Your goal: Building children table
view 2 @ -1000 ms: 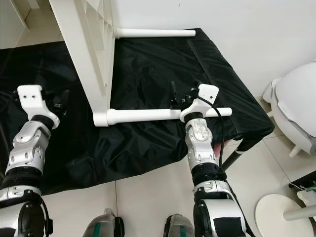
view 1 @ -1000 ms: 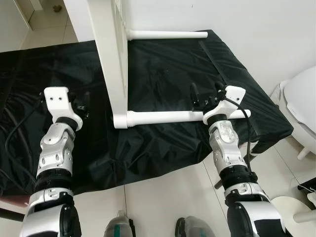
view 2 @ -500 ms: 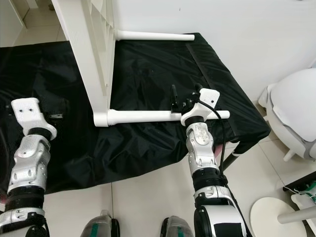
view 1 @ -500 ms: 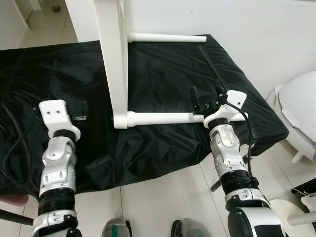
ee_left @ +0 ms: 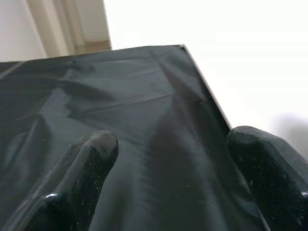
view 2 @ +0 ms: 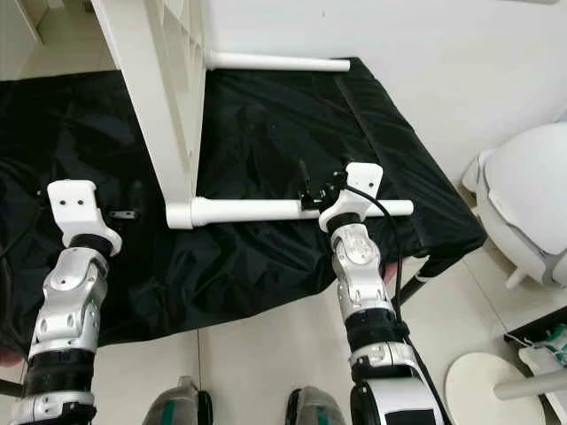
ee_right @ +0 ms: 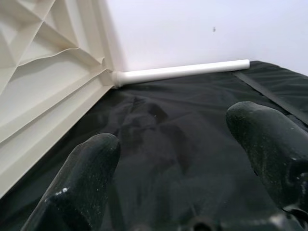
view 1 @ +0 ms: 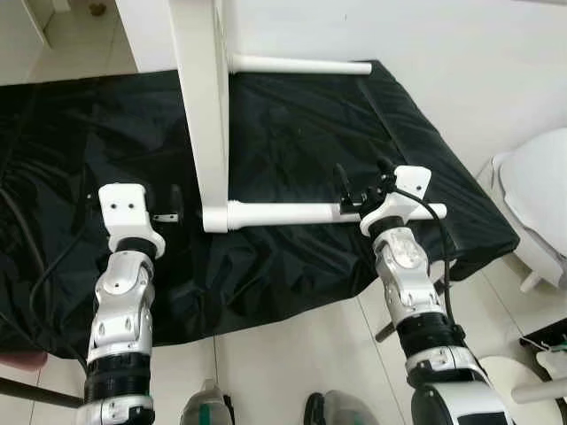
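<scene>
The white children's table (view 1: 202, 106) stands on its edge on a black cloth (view 1: 292, 133). Two round white legs point to my right, the near leg (view 1: 283, 212) and the far leg (view 1: 301, 65). My right gripper (view 1: 361, 173) is open and sits over the near leg close to its free end; I cannot tell whether it touches. The right wrist view looks between its fingers (ee_right: 91, 163) at the cloth, the far leg (ee_right: 183, 71) and the ribbed underside of the tabletop (ee_right: 43, 72). My left gripper (view 1: 133, 193) is open above bare cloth left of the tabletop, with nothing between its fingers (ee_left: 91, 154).
The cloth-covered platform ends at a front edge (view 1: 292, 305) just before my forearms, with tiled floor (view 1: 292, 363) below. A white rounded fixture (view 1: 540, 177) stands to the right. A black support leg (view 1: 390, 329) shows under the platform's right corner. Cables (view 1: 40, 283) hang at the left.
My left arm has moved to the right, closer to the upright tabletop. The right gripper stays open over the near leg, shifted slightly left. The camera has also shifted a little.
</scene>
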Robot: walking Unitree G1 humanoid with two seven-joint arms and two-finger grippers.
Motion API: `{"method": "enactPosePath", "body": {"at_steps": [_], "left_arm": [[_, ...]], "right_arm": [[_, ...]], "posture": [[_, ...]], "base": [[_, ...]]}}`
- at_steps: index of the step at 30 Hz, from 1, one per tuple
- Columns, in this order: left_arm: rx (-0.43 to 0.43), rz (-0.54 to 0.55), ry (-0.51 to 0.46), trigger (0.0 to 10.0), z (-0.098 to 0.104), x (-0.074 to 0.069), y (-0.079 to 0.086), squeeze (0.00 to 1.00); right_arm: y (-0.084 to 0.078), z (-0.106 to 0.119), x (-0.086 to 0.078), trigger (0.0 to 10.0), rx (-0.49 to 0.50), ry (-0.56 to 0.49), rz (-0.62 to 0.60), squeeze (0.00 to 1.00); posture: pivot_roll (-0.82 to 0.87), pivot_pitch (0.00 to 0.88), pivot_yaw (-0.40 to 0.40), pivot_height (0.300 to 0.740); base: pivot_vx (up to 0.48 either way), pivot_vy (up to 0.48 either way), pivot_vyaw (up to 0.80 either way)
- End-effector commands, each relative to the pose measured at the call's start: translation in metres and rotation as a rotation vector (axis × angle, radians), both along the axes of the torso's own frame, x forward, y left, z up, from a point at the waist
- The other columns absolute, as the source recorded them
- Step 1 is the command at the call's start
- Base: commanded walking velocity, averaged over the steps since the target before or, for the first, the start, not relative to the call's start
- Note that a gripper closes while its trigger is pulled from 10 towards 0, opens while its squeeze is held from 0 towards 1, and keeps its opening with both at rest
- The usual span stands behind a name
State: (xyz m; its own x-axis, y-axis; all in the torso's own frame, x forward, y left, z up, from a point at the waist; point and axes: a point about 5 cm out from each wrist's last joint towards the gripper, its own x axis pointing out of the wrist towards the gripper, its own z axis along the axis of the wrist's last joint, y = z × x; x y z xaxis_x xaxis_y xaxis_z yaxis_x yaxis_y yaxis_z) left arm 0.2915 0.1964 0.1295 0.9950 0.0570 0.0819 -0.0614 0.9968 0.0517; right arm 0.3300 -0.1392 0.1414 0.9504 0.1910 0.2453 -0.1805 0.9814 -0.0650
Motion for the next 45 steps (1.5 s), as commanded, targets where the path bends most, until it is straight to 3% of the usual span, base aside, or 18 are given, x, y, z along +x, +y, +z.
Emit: {"method": "enactPosePath", "body": {"at_steps": [1,5,6,7,13,21,45], "left_arm": [[0.018,0.088,-0.019,10.0,0.005,-0.003,0.005,1.0],[0.029,0.1,-0.021,10.0,0.006,-0.003,0.006,1.0],[0.036,0.106,-0.018,10.0,0.007,-0.003,0.007,0.0],[0.047,0.108,-0.017,10.0,0.009,-0.003,0.008,0.0],[0.072,0.119,-0.014,10.0,0.012,-0.002,0.011,0.0],[0.022,0.087,-0.005,10.0,0.012,-0.003,0.008,0.0],[0.027,0.079,0.006,10.0,0.013,-0.003,0.007,0.0]], "right_arm": [[-0.001,0.004,0.0,10.0,0.003,-0.027,0.006,1.0],[-0.002,0.005,0.0,10.0,0.001,-0.03,0.003,1.0],[-0.002,0.007,0.002,10.0,-0.003,-0.031,-0.002,0.19],[-0.001,0.008,0.003,10.0,-0.004,-0.029,-0.004,0.0],[0.001,0.01,0.004,10.0,-0.005,-0.028,0.001,0.0],[-0.006,0.01,0.002,10.0,-0.033,-0.033,-0.019,0.0],[-0.012,0.014,0.0,10.0,-0.075,-0.047,-0.029,0.0]], "posture": [[0.05,0.0,-0.023,0.74],[0.05,0.0,-0.023,0.74],[0.05,0.0,-0.022,0.74],[0.05,0.0,-0.023,0.74],[0.05,0.0,-0.023,0.74],[0.05,0.0,-0.017,0.74],[0.03,0.0,-0.022,0.74]], "base": [[0.0,0.0,0.0],[0.0,0.0,0.0],[0.0,0.0,0.0],[0.0,0.0,0.0],[0.0,0.0,0.0],[0.0,0.0,0.0],[0.0,0.0,0.0]]}}
